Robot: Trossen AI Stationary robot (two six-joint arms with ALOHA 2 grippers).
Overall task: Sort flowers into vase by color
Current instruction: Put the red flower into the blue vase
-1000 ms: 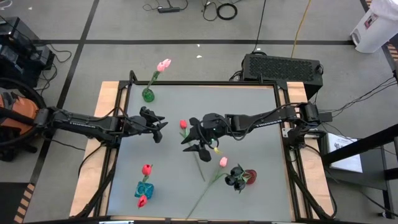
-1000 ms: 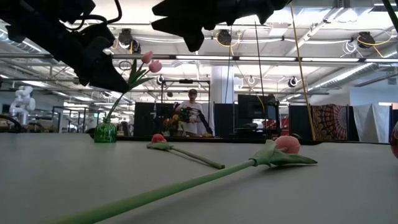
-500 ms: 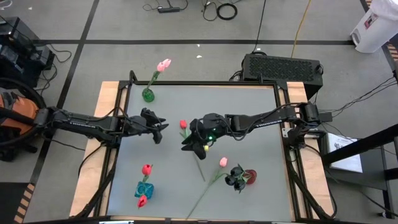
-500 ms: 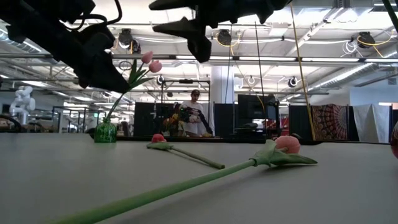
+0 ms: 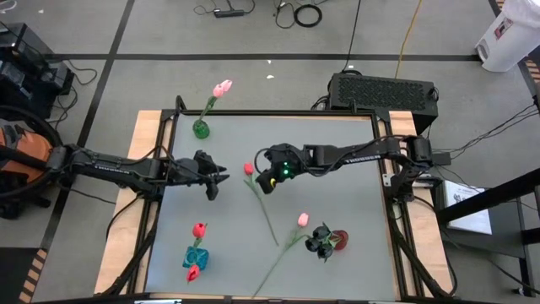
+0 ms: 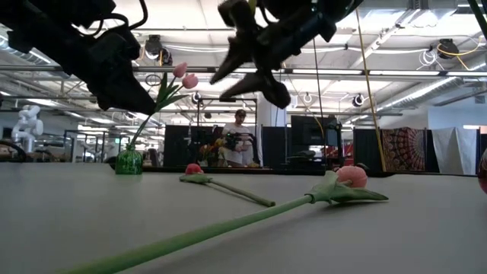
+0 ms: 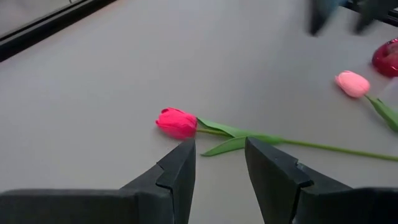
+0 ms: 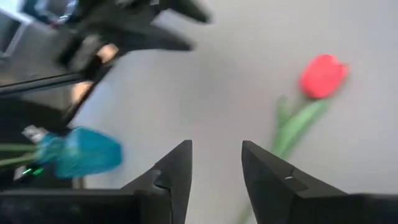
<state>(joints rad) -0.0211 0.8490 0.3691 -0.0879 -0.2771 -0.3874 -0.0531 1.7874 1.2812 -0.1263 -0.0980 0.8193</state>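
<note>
two flowers lie loose mid-tabletop, and the one you're working is the red tulip [image 5: 249, 169], flat on the grey tabletop [image 5: 337, 143] with its stem [image 5: 263, 211] running toward the front edge. a pink tulip [image 5: 302, 219] lies nearer the front, beside the red vase [image 5: 338, 239] that holds the black flowers [image 5: 319, 239]. the teal vase [image 5: 194, 256] at the front left already carries red heads, so that looks like this flower's home; the green vase [image 5: 201, 129] at the back left holds pink ones

your right gripper [image 5: 267, 178] hovers just beside the red head, fingers [image 8: 171, 171] parted to a moderate gap and holding nothing. your left gripper [image 5: 215, 176] hangs near the head on the other side, fingers [image 7: 177, 171] likewise apart and empty, the tulip [image 7: 177, 122] lying just ahead of them

for a clean pick, i'd come down on the stem just behind the leaves rather than on the soft head, with the fingers set across the stem, not along it. the stem is thin and lies flat, so lower until the tips nearly touch the tabletop before you close. only one arm should take it; keep the other clear so the two grippers don't crowd
</note>
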